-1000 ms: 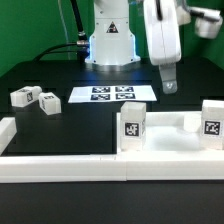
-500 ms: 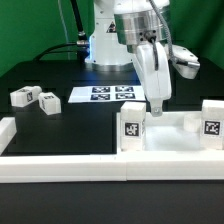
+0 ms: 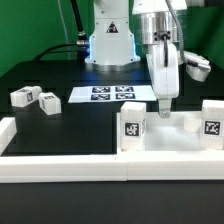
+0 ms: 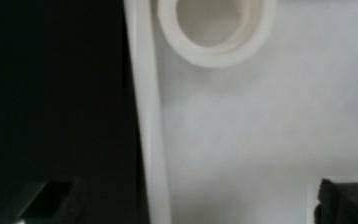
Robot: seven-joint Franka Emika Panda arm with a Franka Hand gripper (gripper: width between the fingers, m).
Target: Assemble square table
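Observation:
The square table's flat white panel point(image 3: 180, 127) lies at the exterior view's right, behind the front wall. Two tagged white legs point(image 3: 133, 125) point(image 3: 211, 122) stand upright at its two ends. Two more legs point(image 3: 22, 97) point(image 3: 46, 101) lie loose on the black table at the left. My gripper point(image 3: 165, 111) hangs pointing down just over the panel, between the upright legs, open and holding nothing. In the wrist view the panel point(image 4: 247, 130) fills the right part of the frame, with a round corner socket point(image 4: 220, 30). The gripper point(image 4: 199, 203) straddles the panel's edge, its dark fingertips point(image 4: 48, 200) wide apart.
The marker board point(image 3: 112, 94) lies flat in front of the arm's base point(image 3: 110, 45). A long low white border wall point(image 3: 90, 166) runs along the front and turns back at the left point(image 3: 7, 130). Black table point(image 4: 51, 100) shows beside the panel's edge.
The gripper came down from high at the right, swung left, then settled slightly right and lower over the panel. It stayed open. No part has moved.

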